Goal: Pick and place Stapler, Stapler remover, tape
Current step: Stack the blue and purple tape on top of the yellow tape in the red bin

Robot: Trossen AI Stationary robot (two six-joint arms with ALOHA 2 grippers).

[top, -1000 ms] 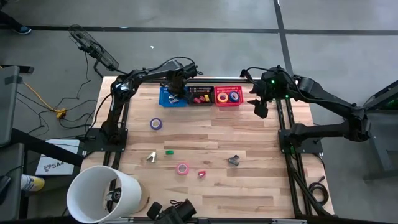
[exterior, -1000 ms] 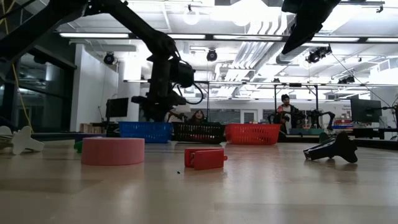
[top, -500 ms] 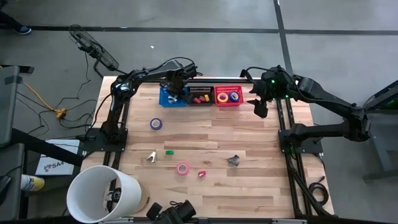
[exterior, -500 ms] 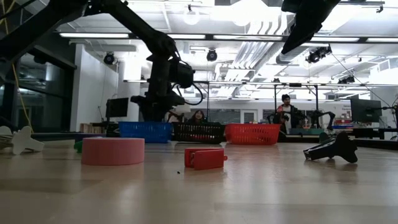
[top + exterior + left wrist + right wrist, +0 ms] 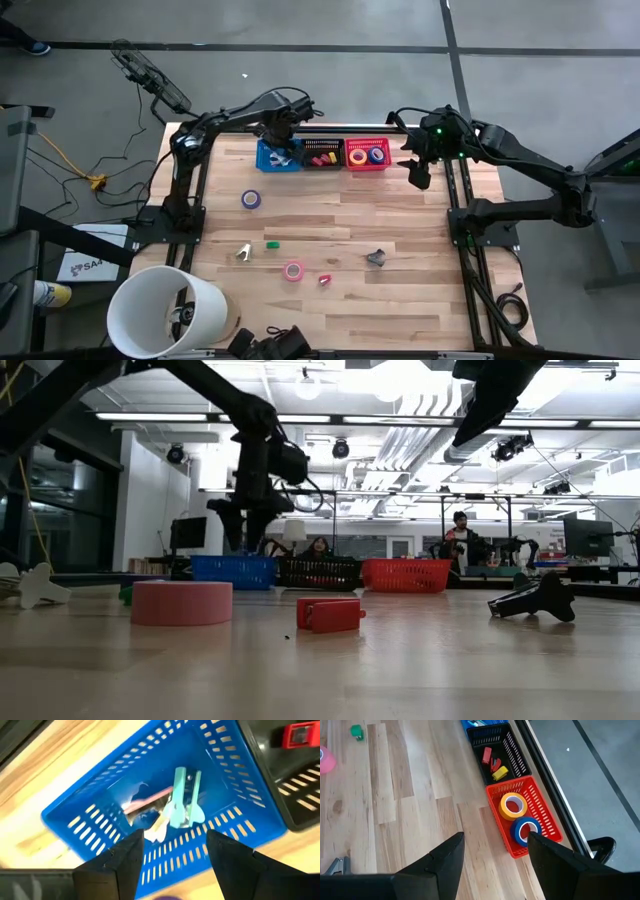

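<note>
Two dark, jointed arms trail black cables; the right arm point(image 5: 520, 160) carries a small green light.

Yellow tape point(image 5: 513, 805) and blue tape point(image 5: 525, 830) lay flat, side by side in the red basket point(image 5: 546, 820). Purple tape point(image 5: 251, 199) and pink tape point(image 5: 293, 270) sat flat on the table point(image 5: 420, 300), well apart. Black stapler remover point(image 5: 376, 258), red stapler point(image 5: 325, 280) lay near the pink roll.
</note>
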